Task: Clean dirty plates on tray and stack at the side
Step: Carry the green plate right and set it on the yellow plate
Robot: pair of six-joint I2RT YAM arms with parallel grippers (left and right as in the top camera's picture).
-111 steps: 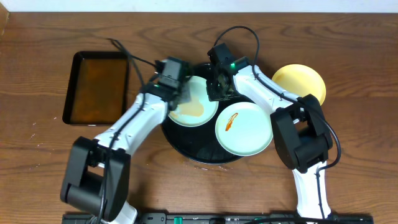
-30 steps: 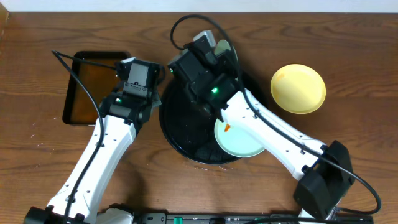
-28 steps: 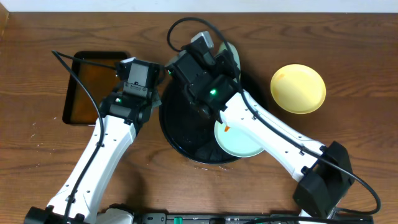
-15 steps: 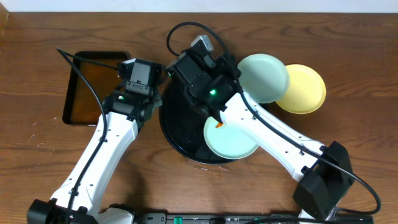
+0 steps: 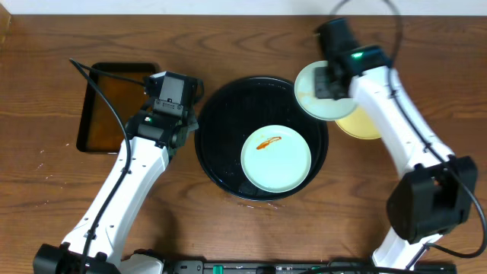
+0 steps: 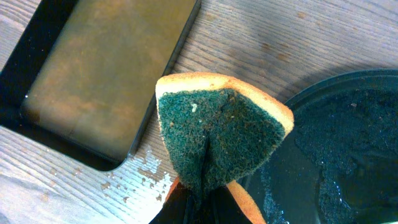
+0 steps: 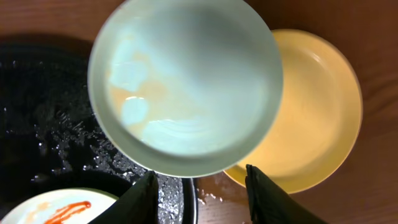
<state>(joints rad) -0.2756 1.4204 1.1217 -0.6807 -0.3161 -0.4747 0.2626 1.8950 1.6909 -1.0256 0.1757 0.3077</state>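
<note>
A folded sponge [image 6: 221,140] is clenched in the left pincer [image 6: 199,205] beside the tray [image 5: 221,114], seemingly for the smeared mint plate [image 5: 275,158] on it, while the other mint plate [image 7: 186,87] is set overlapping the yellow plate [image 7: 311,124] as a stack, the right pincer [image 7: 200,179] released.

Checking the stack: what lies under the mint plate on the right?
Under the mint plate lie part of the yellow plate and the edge of the black tray. Whatever else it covers is hidden.

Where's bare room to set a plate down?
Bare: round tray's far-left half, beyond the smeared mint plate; table wood in front of the yellow plate. Crowded: tray's right rim, where the other mint plate overlaps the yellow one.
</note>
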